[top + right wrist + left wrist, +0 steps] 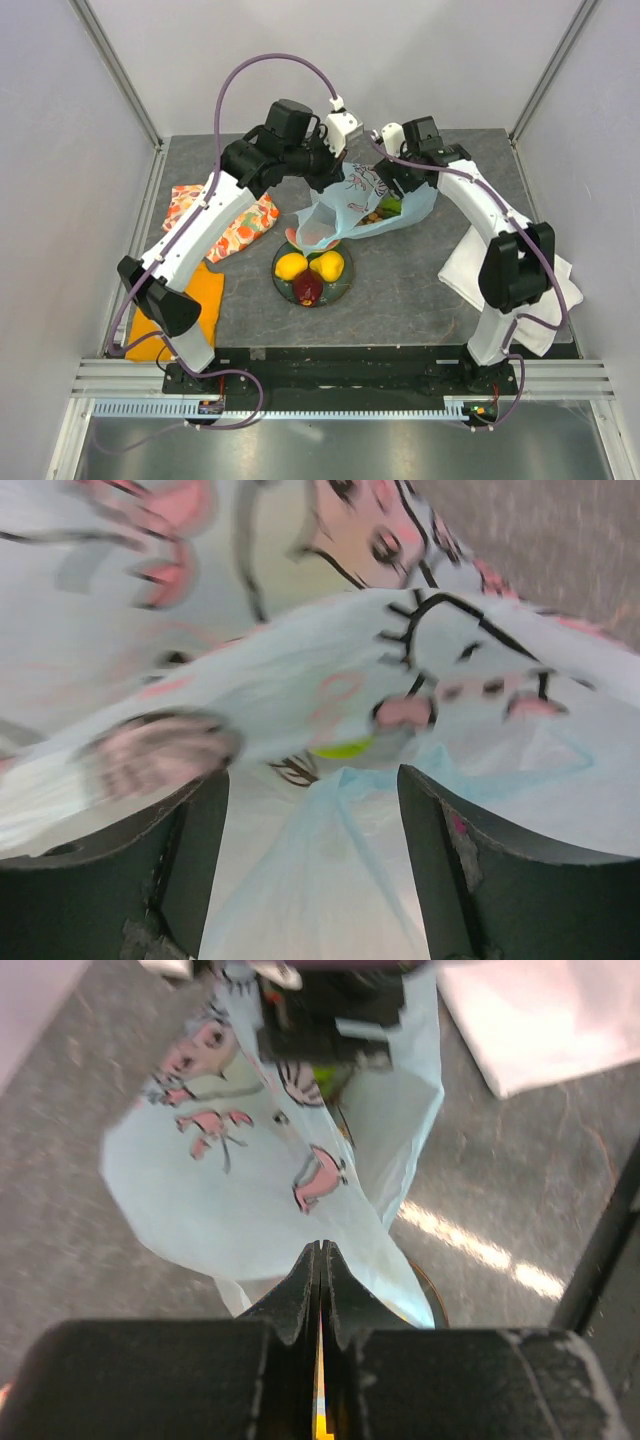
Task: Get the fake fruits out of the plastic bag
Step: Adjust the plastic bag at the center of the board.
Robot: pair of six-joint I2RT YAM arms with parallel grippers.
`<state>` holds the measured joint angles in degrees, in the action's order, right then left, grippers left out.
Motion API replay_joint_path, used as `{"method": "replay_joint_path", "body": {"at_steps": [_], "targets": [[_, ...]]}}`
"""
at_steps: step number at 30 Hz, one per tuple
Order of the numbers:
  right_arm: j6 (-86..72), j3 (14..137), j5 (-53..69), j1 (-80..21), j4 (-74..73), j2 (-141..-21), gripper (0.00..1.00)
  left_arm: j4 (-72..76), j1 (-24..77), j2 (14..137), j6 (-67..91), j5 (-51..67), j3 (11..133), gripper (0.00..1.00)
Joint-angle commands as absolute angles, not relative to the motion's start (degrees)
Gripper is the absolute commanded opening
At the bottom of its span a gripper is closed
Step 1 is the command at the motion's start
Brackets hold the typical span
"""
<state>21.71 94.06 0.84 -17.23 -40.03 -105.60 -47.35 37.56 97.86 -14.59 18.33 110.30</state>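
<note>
Top view: plastic bag (350, 205) sat at centre of grey table (420, 300), between the two wrists, its lower corner hanging over the top rim of the dark plate (338, 290). On the plate, just below centre of frame: two lemons (290, 266) (327, 265) side by side and a dark red fruit (308, 288) below them, touching both. Inside the bag at its right side: green piece (391, 206) and a brownish piece (372, 216) next to it, both small, details unclear.

Left gripper (320, 1252): jaws clenched, no gap at the tips, tips in the air over the lower edge of the bag film in the left wrist view; no pinch on the film. Yellow showed in the slit between the fingers at the bottom of that frame.

Right gripper (312, 780): released, fingers (190, 860) wide apart at the lower corners of the right wrist view, bag film filling the frame beyond and between them; not clamped on anything. A yellow-green blur showed through the film near centre.

Orange-floral cloth (225, 225) lay left of the bag, white cloth (465, 265) at right under the right arm.
</note>
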Motion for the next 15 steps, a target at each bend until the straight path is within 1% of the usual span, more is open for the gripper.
{"method": "replay_joint_path", "body": {"at_steps": [1, 3, 4, 5, 6, 8, 9, 10, 15], "targets": [[23.02, 94.92, 12.02, -19.07, -39.90, -97.92, 0.76, -45.96, 37.62, 97.21, -14.05, 16.17, 112.16, 0.02], [24.08, 93.78, 15.02, -19.68, -40.17, -97.12, 0.76, -47.80, 37.62, 96.42, -14.59, 16.44, 111.10, 0.04], [24.69, 93.52, 15.55, -20.21, -40.86, -96.95, 0.75, -48.51, 37.62, 95.81, -14.85, 16.61, 108.74, 0.34], [24.87, 93.08, 15.47, -20.56, -41.13, -97.03, 0.73, -48.69, 37.62, 94.93, -14.85, 17.57, 106.89, 0.47], [24.96, 92.99, 15.56, -20.65, -41.65, -97.29, 0.72, -48.87, 37.53, 92.83, -14.85, 18.88, 105.05, 0.60], [25.40, 92.99, 17.05, -20.65, -43.06, -97.91, 0.71, -49.57, 37.62, 91.15, -14.77, 23.35, 99.86, 0.72], [25.49, 92.81, 17.75, -20.74, -43.41, -97.91, 0.70, -49.83, 37.62, 90.53, -14.59, 24.51, 98.45, 0.76], [26.01, 92.64, 19.32, -20.74, -43.42, -97.82, 0.70, -50.18, 37.70, 89.74, -14.85, 25.39, 96.09, 0.77], [26.28, 92.11, 24.96, -20.74, -44.56, -98.17, 0.70, -50.36, 38.67, 90.70, -16.52, 28.21, 91.94, 0.77]]}}
